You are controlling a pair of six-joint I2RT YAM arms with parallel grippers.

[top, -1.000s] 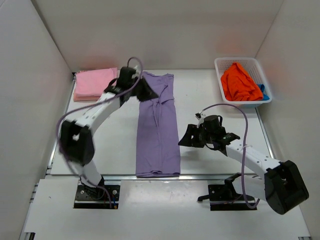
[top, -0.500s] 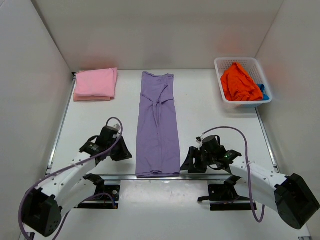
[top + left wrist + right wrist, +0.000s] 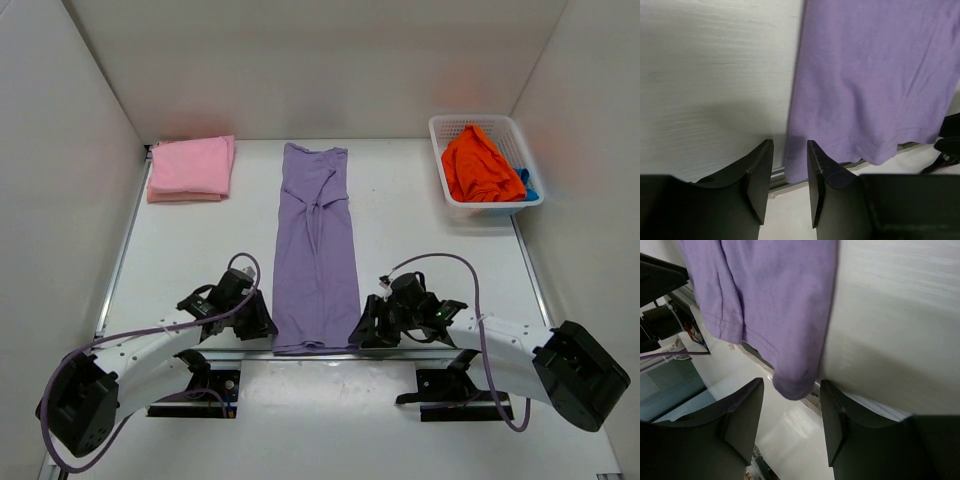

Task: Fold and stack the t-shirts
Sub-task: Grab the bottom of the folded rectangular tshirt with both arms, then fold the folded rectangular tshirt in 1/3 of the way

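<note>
Purple shirt (image 3: 316, 250): flat, mid-table (image 3: 430, 220), folded to a long narrow strip. Long axis runs near-to-far, hem at near edge, neck end far. Soft cotton, mostly smooth, w/ a twisted crease in the far half. Stitched hem droops just over the near edge.

L gripper (image 3: 262, 322) is at hem's left corner. Jaws a narrow gap apart, cloth corner sits in the gap, not pinched. R gripper (image 3: 362, 335) is at hem's right corner. Jaws wider apart, cloth corner between them, nothing clamped.

Pink shirt (image 3: 190, 168): folded rectangle, far left. White lattice basket (image 3: 487, 122), far right, holds a bunched orange shirt (image 3: 481, 167) w/ a bit of blue shirt (image 3: 529, 184) showing at its right.
</note>
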